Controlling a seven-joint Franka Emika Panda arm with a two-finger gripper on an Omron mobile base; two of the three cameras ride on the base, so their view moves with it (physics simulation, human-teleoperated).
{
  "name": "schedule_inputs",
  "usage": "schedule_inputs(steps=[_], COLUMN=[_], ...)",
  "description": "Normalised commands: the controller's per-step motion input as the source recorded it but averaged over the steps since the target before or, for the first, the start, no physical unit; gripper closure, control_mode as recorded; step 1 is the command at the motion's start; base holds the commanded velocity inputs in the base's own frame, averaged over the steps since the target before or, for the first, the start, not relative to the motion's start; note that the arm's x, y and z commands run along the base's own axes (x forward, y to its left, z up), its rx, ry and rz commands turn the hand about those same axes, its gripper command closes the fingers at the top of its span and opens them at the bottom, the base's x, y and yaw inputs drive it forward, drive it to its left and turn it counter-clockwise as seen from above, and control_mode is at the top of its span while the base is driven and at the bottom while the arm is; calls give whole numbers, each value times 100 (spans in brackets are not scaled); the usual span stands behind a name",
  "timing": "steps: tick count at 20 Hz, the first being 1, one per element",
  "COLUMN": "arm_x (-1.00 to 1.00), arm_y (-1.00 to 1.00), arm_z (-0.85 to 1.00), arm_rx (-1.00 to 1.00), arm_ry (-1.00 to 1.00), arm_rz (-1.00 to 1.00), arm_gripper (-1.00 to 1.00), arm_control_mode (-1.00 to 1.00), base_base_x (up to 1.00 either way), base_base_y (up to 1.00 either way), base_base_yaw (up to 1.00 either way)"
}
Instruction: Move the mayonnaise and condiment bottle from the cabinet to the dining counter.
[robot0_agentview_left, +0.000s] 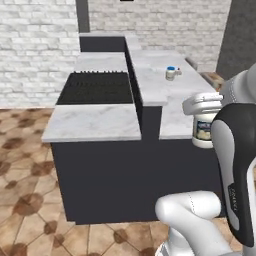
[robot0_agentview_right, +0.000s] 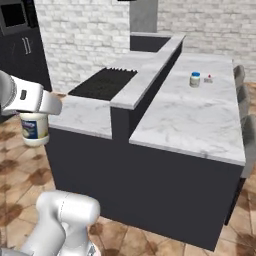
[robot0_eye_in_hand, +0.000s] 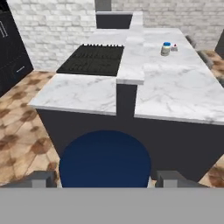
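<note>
The mayonnaise (robot0_agentview_left: 204, 132), a small white jar with a blue label band (robot0_agentview_right: 34, 131), hangs in the air in front of the island's near end, with my gripper (robot0_agentview_left: 204, 120) shut on it from above. In the hand view its dark navy lid (robot0_eye_in_hand: 105, 159) fills the space between my gripper's (robot0_eye_in_hand: 107, 178) two fingertips (robot0_eye_in_hand: 43, 178). The dining counter (robot0_agentview_right: 195, 117), a long white veined marble slab, lies ahead to the right of a raised ledge (robot0_agentview_right: 145, 75). The black cabinet (robot0_agentview_right: 22, 55) with bar handles stands at the far left. The condiment bottle is out of view.
A wider cream jar with a bright blue lid (robot0_agentview_right: 195, 79) and a tiny red-topped item (robot0_agentview_right: 209, 78) stand far along the counter. A black cooktop (robot0_agentview_left: 95, 87) sits in the lower marble worktop (robot0_agentview_left: 95, 122). Grey stools (robot0_agentview_right: 240, 75) line the right side. Tiled floor surrounds the island.
</note>
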Motion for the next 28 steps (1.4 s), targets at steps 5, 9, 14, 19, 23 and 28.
schedule_inputs(steps=[5, 9, 14, 19, 23, 28], arm_x=[0, 0, 0, 0, 0, 0], arm_y=[0, 0, 0, 0, 0, 0], arm_z=[0, 0, 0, 0, 0, 0], arm_rx=[0, 0, 0, 0, 0, 0], arm_ry=[0, 0, 0, 0, 0, 0], arm_rz=[0, 0, 0, 0, 0, 0], arm_gripper=[100, 100, 100, 100, 100, 100], arm_control_mode=[100, 100, 100, 100, 100, 100], base_base_x=[22, 33, 46, 48, 47, 45], base_base_y=[-100, -100, -100, -100, -100, -100], base_base_yaw=[0, 0, 3, 5, 6, 8])
